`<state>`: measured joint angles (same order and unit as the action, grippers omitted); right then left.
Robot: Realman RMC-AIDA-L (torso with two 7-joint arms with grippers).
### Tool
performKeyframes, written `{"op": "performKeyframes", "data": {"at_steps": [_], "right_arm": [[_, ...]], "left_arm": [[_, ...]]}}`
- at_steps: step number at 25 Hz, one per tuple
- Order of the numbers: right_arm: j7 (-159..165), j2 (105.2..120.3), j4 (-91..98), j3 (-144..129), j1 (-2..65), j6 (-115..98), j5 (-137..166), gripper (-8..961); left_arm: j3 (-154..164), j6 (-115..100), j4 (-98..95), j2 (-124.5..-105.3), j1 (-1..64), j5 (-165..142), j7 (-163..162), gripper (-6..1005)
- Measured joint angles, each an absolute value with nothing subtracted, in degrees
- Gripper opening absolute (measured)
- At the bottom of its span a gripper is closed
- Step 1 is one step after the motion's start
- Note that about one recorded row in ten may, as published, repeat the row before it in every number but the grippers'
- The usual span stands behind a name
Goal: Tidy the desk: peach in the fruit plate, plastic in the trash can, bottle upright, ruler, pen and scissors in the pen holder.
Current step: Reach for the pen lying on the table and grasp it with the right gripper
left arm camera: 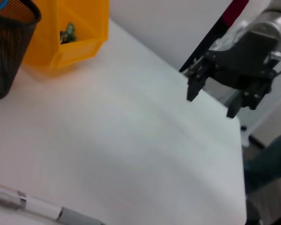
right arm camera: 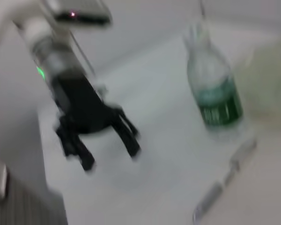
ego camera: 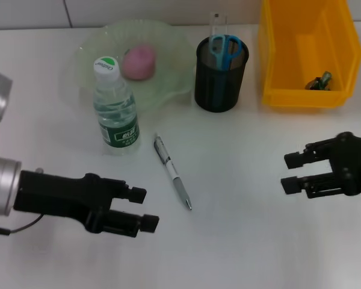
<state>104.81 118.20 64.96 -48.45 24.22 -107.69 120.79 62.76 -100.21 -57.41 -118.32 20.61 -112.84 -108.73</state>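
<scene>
A silver and white pen (ego camera: 172,171) lies on the white desk, between my grippers; it also shows in the left wrist view (left arm camera: 33,205) and the right wrist view (right arm camera: 225,180). The bottle (ego camera: 115,108) stands upright by the green fruit plate (ego camera: 174,66), which holds the pink peach (ego camera: 139,61). The black mesh pen holder (ego camera: 220,75) holds blue scissors (ego camera: 225,49) and a clear ruler (ego camera: 217,24). The yellow trash bin (ego camera: 307,51) holds dark plastic (ego camera: 319,81). My left gripper (ego camera: 142,209) is open and empty, left of the pen. My right gripper (ego camera: 290,173) is open and empty.
The yellow bin stands at the back right, close to the pen holder. The desk's right edge shows in the left wrist view (left arm camera: 241,154), just past my right gripper (left arm camera: 210,101). My left gripper shows in the right wrist view (right arm camera: 110,152) near the bottle (right arm camera: 215,93).
</scene>
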Motion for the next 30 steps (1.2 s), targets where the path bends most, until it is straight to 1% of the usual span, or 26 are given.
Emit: {"op": "performKeyframes", "data": {"at_steps": [3,7,11,16,20,25,30], "right_arm": [[118.96,119.29,73.62,-55.1,28.74,-108.42,127.38,590],[136.47,119.15,77.97,-67.99,35.26,-106.72,132.16,590],[150.25,119.26,77.9,-79.54,41.36,-102.9,137.98,590],[159.61,119.39,76.74,-88.51,47.62,-99.52,140.01,590],[163.98,119.61,71.93,-93.2,53.23,-96.23,140.79,589],[168.71,119.91,66.54,-98.41,57.52,-88.25,141.26,589],[169.22,119.92,61.05,-100.21,58.77,-81.41,137.36,587]], "left_arm": [[58.73,-101.9,-52.33,-118.13,20.53,-113.02,-102.47,783],[56.91,-102.25,-49.13,-117.4,19.43,-113.26,-96.93,782],[56.34,-102.06,-48.62,-117.17,18.23,-113.29,-94.56,782],[54.67,-101.99,-47.93,-116.9,17.17,-113.29,-92.87,782],[54.16,-101.98,-47.8,-116.84,16.46,-113.29,-92.43,782],[53.29,-101.98,-47.72,-117.11,15.61,-113.29,-91.62,783],[52.91,-101.99,-47.64,-117.23,15.14,-113.23,-90.97,783]]}}
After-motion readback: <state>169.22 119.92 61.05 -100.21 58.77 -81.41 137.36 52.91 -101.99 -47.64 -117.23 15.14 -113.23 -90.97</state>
